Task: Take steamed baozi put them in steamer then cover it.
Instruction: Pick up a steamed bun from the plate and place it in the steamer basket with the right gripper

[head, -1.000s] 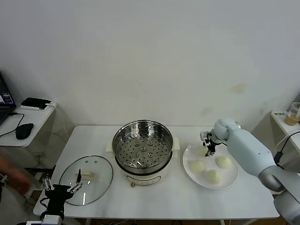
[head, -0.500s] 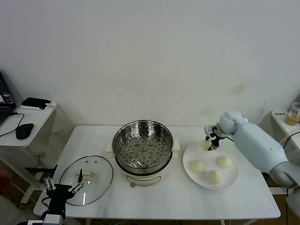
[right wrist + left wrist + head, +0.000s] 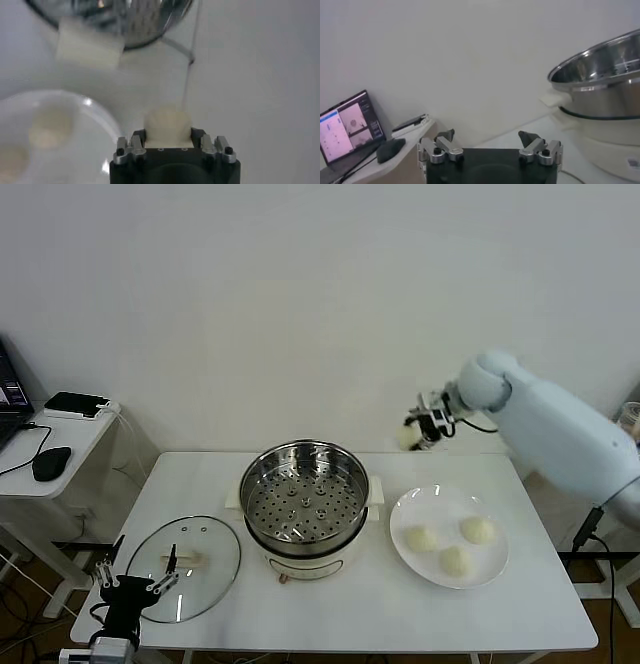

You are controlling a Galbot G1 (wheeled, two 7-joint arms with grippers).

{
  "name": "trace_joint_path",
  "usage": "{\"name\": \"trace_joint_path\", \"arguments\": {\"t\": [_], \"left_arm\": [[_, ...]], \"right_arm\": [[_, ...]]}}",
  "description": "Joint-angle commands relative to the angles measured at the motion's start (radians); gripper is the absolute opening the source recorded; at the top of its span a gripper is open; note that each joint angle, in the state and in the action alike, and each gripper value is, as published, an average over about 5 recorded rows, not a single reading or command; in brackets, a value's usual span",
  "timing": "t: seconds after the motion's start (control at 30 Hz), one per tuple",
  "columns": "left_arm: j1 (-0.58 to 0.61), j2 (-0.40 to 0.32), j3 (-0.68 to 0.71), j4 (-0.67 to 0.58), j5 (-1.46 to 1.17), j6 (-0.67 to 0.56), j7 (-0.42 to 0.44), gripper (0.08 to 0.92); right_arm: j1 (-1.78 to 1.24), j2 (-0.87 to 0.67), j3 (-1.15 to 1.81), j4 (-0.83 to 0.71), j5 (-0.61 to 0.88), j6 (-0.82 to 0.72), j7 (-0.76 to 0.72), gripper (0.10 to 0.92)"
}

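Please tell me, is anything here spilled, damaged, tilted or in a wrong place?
Nothing stands out. The steamer stands upright and empty, the glass lid lies flat beside it, three baozi sit on the plate, and the right gripper holds the fourth bun in the air.

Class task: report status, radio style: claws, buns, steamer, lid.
Right claw shut on one bun, raised beside the steamer. Left claw open, parked near lid. Three buns on plate. Steamer uncovered, nothing in the way.
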Motion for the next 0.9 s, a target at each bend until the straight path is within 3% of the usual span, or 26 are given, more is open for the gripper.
{"name": "trace_joint_path", "arguments": {"t": [0.03,0.37,0.9], "left_arm": [[-0.001,0.012,-0.005,0.016,-0.018,0.000,0.001,0.823],[-0.001,0.045,-0.004,0.048,-0.041,0.005,0.006,0.823],[-0.002,0.047,0.008,0.048,-0.042,0.003,0.005,0.823]], "right_arm": [[0.236,0.124,-0.211,0.086,0.178,0.012,0.033,0.568],[0.210,0.304,-0.358,0.061,0.194,0.142,0.100,0.568],[0.089,0.350,-0.430,-0.119,-0.165,0.473,0.226,0.568]]}}
